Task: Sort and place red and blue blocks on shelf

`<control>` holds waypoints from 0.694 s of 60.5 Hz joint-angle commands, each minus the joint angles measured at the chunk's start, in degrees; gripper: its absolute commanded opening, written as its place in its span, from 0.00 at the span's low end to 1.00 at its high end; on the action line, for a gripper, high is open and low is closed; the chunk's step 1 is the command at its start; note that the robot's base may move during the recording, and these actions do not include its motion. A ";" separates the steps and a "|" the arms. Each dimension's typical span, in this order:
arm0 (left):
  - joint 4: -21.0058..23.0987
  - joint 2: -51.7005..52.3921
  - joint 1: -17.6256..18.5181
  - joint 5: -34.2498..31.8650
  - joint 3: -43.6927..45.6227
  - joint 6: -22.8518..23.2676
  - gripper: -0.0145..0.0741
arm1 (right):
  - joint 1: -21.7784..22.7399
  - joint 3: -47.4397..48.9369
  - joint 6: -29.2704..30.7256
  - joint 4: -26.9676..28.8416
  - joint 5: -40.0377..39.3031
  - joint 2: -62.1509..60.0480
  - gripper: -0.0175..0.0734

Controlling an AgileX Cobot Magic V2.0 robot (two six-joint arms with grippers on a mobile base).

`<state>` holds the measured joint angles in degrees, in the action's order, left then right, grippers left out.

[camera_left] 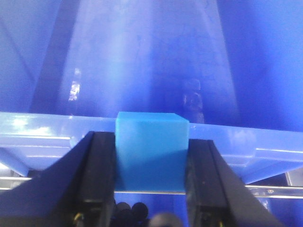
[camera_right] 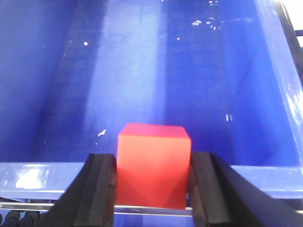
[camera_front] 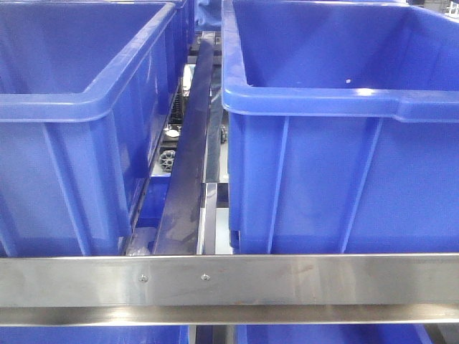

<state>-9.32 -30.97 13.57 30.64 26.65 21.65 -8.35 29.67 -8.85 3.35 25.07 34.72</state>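
The left gripper (camera_left: 151,142) is clamped on the blue block (camera_left: 150,153) and the right gripper (camera_right: 152,163) on the red block (camera_right: 154,165), each cube held over the near rim of a blue bin (camera_right: 42,174) on the shelf (camera_front: 308,281).

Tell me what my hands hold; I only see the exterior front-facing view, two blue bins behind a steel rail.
Observer: The left hand is shut on the blue block.
Operator: And the right?
Observer: The right hand is shut on the red block.
Operator: Where is it pointing?
Observer: Over the near rim of a blue bin, into its inside.
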 commanded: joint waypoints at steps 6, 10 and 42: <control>-0.18 -0.76 -0.11 -2.41 1.38 0.30 0.30 | 0.43 1.58 0.28 -0.25 -4.97 -0.07 0.25; -0.18 -0.76 -0.11 -2.41 1.38 0.30 0.30 | 0.43 1.58 0.28 -0.25 -4.97 -0.07 0.25; -0.18 -0.76 -0.11 -2.64 1.38 0.30 0.30 | 0.43 1.58 0.28 -0.25 -5.37 -0.07 0.25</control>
<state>-9.32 -30.97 13.57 30.64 26.65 21.65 -8.35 29.67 -8.85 3.35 25.05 34.72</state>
